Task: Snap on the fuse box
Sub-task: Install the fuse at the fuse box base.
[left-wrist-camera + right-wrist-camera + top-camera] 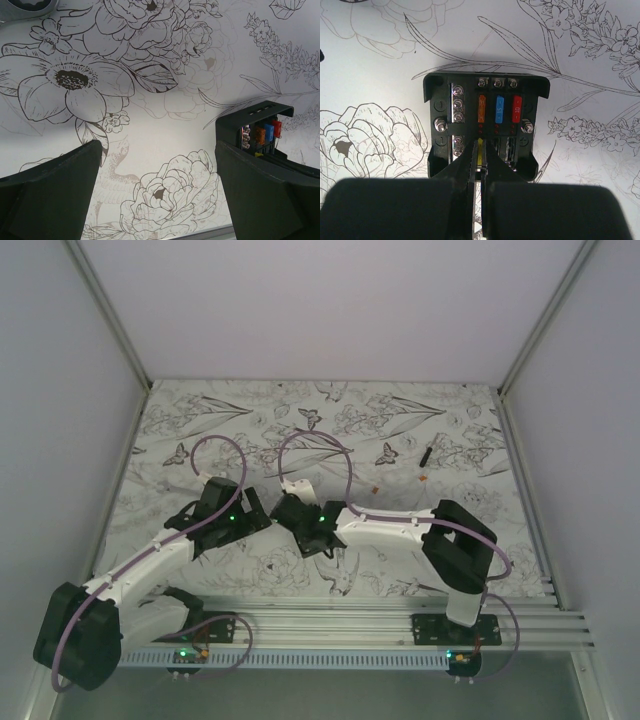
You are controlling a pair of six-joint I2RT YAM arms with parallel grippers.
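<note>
Jaws of your right gripper [479, 150] are pressed together on a yellow fuse [479, 159], its tip at the lower row of the fuse box [440, 107]. Seating cannot be confirmed. Your left gripper [157, 150] stands spread wide and empty, with the box just beside its right finger. The box lies flat on the table [250, 420] between both arms. Upper fuses [499, 110] look seated. Judged well along: yellow is not yet pressed home. Farther off lie a black stick [427, 453] and an orange bit [424, 478].

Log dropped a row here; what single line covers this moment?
right gripper: shut on yellow fuse at fuse box | left gripper: open, empty, beside fuse box | seated: orange fuse, blue fuse, red fuse
</note>
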